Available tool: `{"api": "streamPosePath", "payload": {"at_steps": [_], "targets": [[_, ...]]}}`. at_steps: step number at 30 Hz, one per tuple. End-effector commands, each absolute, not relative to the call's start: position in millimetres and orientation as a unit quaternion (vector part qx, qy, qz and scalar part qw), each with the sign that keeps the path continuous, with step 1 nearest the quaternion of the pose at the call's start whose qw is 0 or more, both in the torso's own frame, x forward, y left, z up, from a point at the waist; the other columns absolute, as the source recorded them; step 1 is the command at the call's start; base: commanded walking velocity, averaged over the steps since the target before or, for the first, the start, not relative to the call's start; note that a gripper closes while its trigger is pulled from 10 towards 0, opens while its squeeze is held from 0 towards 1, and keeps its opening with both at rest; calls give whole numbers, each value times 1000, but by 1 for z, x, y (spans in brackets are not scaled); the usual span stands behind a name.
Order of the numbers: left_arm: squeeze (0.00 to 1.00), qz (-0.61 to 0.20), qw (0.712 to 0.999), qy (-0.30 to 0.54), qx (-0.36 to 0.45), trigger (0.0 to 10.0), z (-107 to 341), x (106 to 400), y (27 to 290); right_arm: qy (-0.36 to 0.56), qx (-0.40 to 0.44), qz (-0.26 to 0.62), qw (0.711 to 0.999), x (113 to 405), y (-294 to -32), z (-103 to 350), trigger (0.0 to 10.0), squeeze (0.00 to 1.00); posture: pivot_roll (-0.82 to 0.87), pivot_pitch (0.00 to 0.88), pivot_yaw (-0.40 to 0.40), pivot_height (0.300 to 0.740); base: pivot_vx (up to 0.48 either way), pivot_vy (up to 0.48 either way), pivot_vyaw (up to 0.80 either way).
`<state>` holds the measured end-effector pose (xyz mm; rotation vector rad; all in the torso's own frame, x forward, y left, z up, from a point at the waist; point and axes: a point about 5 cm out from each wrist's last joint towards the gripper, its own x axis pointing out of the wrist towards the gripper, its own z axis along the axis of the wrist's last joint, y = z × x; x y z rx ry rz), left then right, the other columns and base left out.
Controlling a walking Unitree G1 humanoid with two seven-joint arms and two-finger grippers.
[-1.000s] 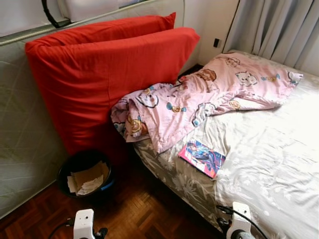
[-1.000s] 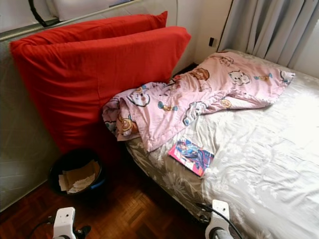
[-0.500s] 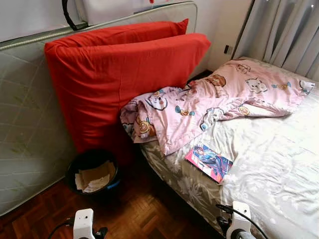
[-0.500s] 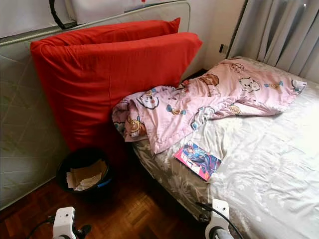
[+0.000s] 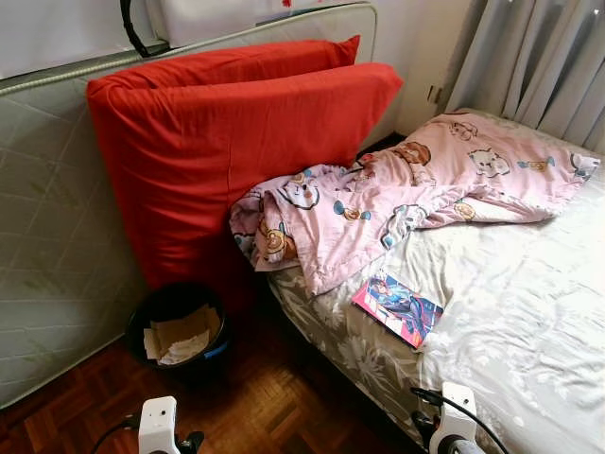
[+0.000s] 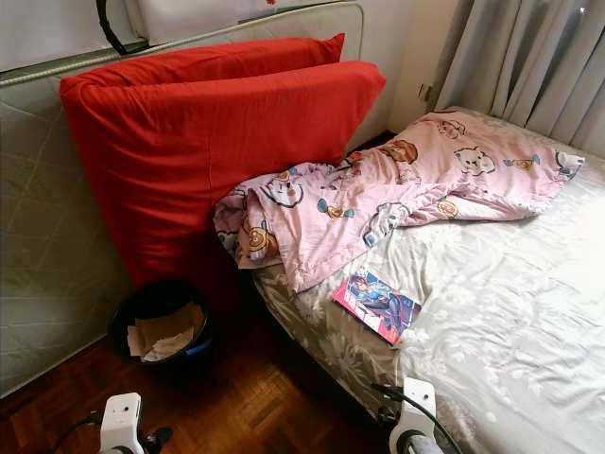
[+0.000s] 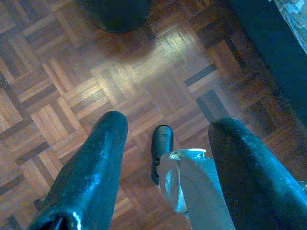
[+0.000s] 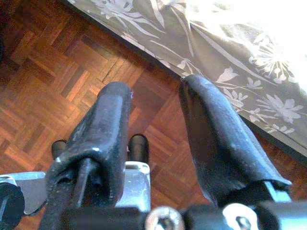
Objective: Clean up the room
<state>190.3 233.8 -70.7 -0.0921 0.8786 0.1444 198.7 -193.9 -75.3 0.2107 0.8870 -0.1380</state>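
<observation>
From the head, a black bin [image 5: 177, 324] holding crumpled paper and cardboard [image 5: 180, 334] sits on the parquet floor [image 5: 274, 407] at the foot of two red cushions [image 5: 236, 161], ahead of the left gripper's fingers. A comic book [image 5: 397, 308] lies on the bed [image 5: 510, 312] below a pink blanket [image 5: 397, 194]. Compared with half a second ago the scene has barely shifted.

Left wrist: left gripper [image 7: 165, 158] fingers spread apart, empty, over parquet.

Right wrist: right gripper [image 8: 153, 115] fingers parted, empty, the bed's floral edge just beyond them.
</observation>
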Motion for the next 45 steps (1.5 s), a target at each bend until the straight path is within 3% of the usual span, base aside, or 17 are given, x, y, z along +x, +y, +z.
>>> {"api": "streamPosePath", "payload": {"at_steps": [1,45], "targets": [[0,71,898,432,-48,10000,-72,189,233,425,107,-71,896,200,-194,-74,10000,0,46,0,-29,740,0,0,0],[0,67,897,433,-55,10000,-73,188,231,426,107,-69,896,199,-195,-75,10000,0,56,0,-40,740,0,0,0]]}}
